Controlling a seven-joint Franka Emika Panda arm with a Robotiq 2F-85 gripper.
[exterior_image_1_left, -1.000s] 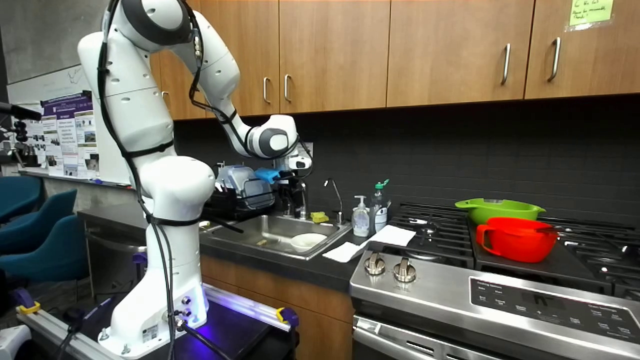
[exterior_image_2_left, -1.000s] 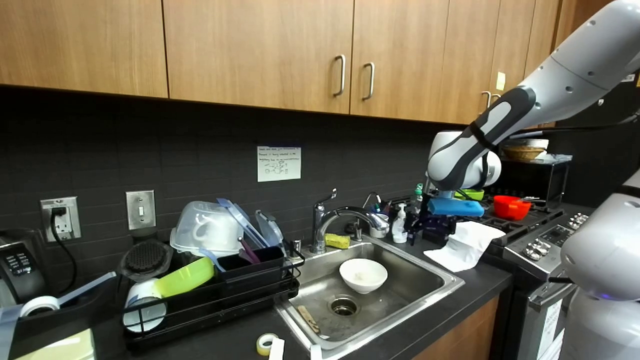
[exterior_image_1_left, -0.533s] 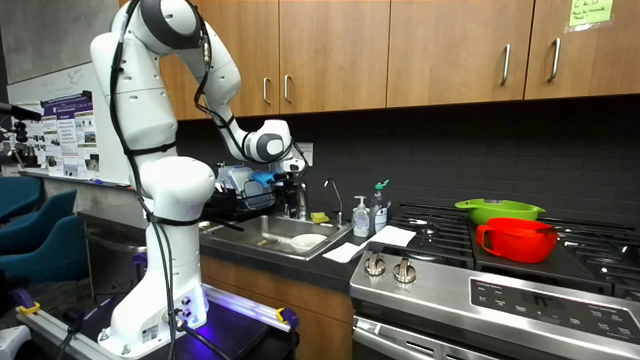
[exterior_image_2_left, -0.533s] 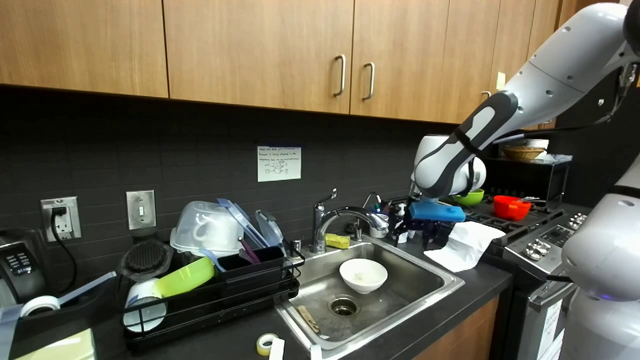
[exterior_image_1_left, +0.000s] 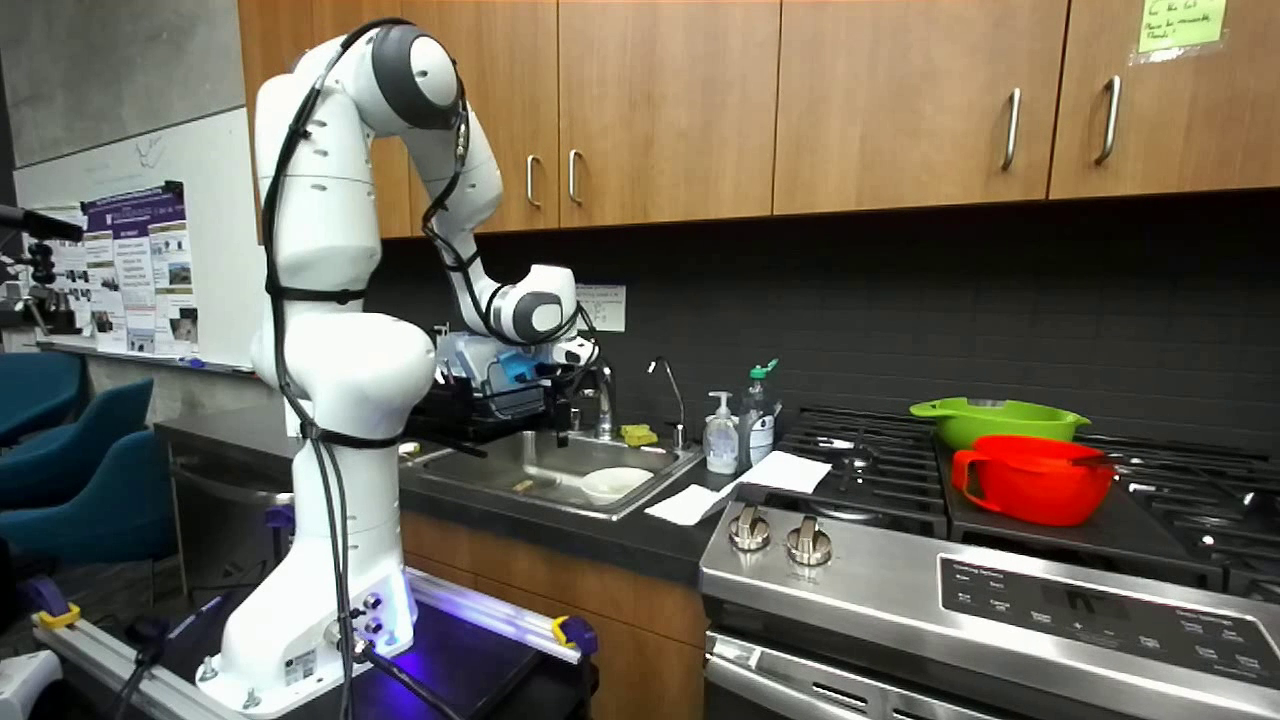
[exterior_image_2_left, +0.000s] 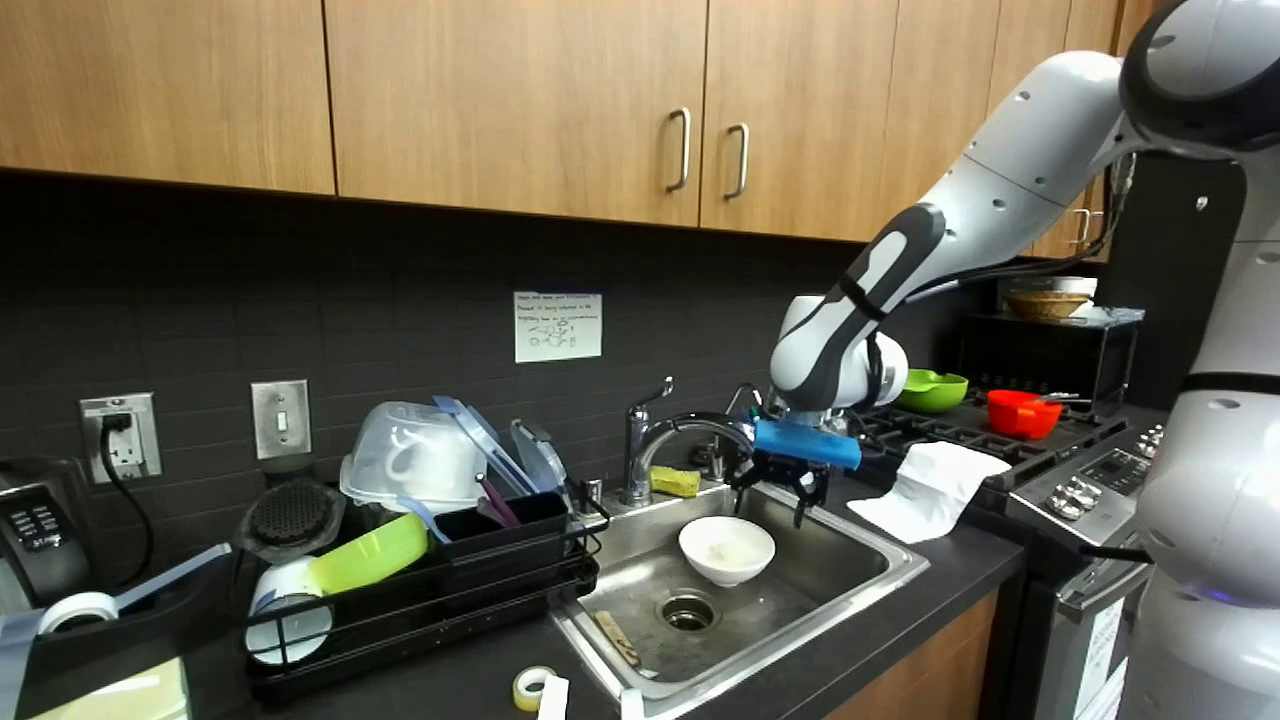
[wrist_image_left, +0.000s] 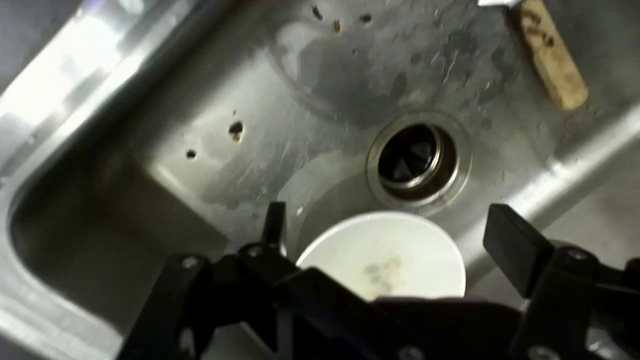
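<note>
Dark, matte counter (exterior_image_2_left: 975, 565) is fitted with a rectangular brushed-metal sink (wrist_image_left: 310, 100), water-streaked. Over it the black, angular hand (wrist_image_left: 392, 237) is held, fingers (wrist_image_left: 515, 250) spread wide. A smooth, round white bowl (exterior_image_2_left: 727, 552) is seated in the sink, below the hand, near the ring-shaped drain (wrist_image_left: 419, 162). A pale, blotched, wood-like handle (wrist_image_left: 552, 55) is laid farther off. Brownish residue (wrist_image_left: 384, 274) is seen inside the bowl; dark crumbs (wrist_image_left: 236, 129) are scattered on the sink floor.

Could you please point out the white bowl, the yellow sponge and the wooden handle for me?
White bowl (wrist_image_left: 382, 241): in the wrist view, on its inner surface.
Yellow sponge (exterior_image_2_left: 675, 482): in an exterior view, on its front face.
Wooden handle (wrist_image_left: 551, 56): in the wrist view, midway along its length.
</note>
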